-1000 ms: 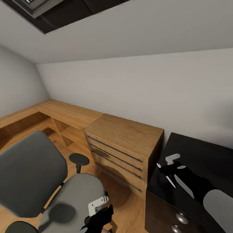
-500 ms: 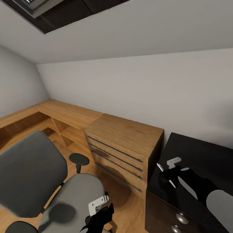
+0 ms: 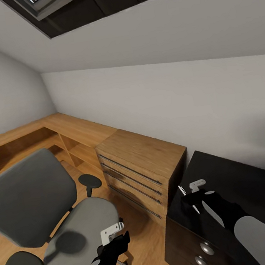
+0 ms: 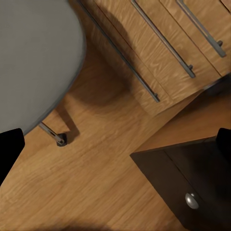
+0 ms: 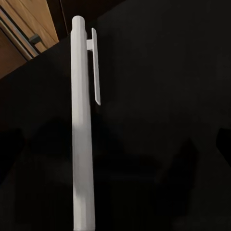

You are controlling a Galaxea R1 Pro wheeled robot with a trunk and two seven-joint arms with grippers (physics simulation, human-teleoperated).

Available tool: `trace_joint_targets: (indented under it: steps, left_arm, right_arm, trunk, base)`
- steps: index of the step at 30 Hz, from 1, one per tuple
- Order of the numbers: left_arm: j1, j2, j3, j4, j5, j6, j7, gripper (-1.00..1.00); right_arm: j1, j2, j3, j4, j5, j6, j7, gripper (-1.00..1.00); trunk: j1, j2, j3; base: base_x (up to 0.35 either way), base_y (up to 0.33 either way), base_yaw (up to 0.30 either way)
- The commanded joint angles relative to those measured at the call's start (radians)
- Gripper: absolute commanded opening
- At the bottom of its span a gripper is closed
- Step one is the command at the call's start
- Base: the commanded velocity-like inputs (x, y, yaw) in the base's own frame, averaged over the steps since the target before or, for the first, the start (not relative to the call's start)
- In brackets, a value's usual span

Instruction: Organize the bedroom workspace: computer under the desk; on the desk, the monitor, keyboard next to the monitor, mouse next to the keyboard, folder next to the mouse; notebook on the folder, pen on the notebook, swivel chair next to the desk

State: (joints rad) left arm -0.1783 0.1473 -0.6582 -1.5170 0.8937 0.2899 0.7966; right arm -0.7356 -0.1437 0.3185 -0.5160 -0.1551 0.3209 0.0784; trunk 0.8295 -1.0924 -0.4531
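The swivel chair [image 3: 56, 219] is seen at the left, its seat bare, beside the wooden dresser [image 3: 144, 168]. The left gripper [image 3: 115, 234] is held over the seat's edge, jaws spread wide. The pen [image 5: 83, 134] lies under the open right gripper [image 3: 191, 198] on the desk [image 3: 250, 187] near its left edge.

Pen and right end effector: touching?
Not touching. In the right wrist view the pen lies on the desk below the wide-open fingers, clear of both; the head view shows the right end effector open above it.
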Motion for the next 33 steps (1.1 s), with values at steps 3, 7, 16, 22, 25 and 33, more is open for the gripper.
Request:
trace_joint_targets:
  steps: [3,7,16,22,25,33]
  left_arm:
    - [-0.001,0.000,-0.002,-0.002,0.004,0.003,0.007,1.00]
    - [-0.001,0.000,0.001,-0.016,0.005,0.003,0.008,1.00]
    - [-0.001,0.000,0.003,-0.033,0.005,0.003,0.010,1.00]
    - [-0.001,0.000,0.003,-0.034,0.005,0.003,0.010,1.00]
    - [-0.001,0.000,0.003,-0.034,0.005,0.003,0.010,1.00]
    - [-0.001,0.000,0.003,-0.034,0.005,0.003,0.010,1.00]
  right_arm:
    - [-0.001,-0.001,0.007,-0.002,-0.010,0.023,-0.003,1.00]
    - [-0.001,-0.001,0.008,-0.002,-0.010,0.041,-0.004,1.00]
    - [-0.001,-0.001,0.008,-0.001,-0.011,0.077,-0.005,1.00]
    - [-0.001,-0.001,0.008,-0.001,-0.010,0.092,-0.005,1.00]
    - [-0.001,-0.001,0.008,-0.001,-0.009,0.093,-0.005,-1.00]
    - [-0.001,-0.001,0.008,-0.002,-0.009,0.095,-0.005,-1.00]
  trunk:
    - [0.000,-0.001,-0.001]
    - [0.000,-0.001,-0.001]
    - [0.000,-0.001,-0.001]
    - [0.000,-0.001,-0.001]
    - [0.000,-0.001,-0.001]
    - [0.000,-0.001,-0.001]
  base:
    - [0.000,0.000,0.000]
    - [0.000,0.000,0.000]
    - [0.000,0.000,0.000]
    - [0.000,0.000,0.000]
    - [0.000,0.000,0.000]
    - [0.000,0.000,0.000]
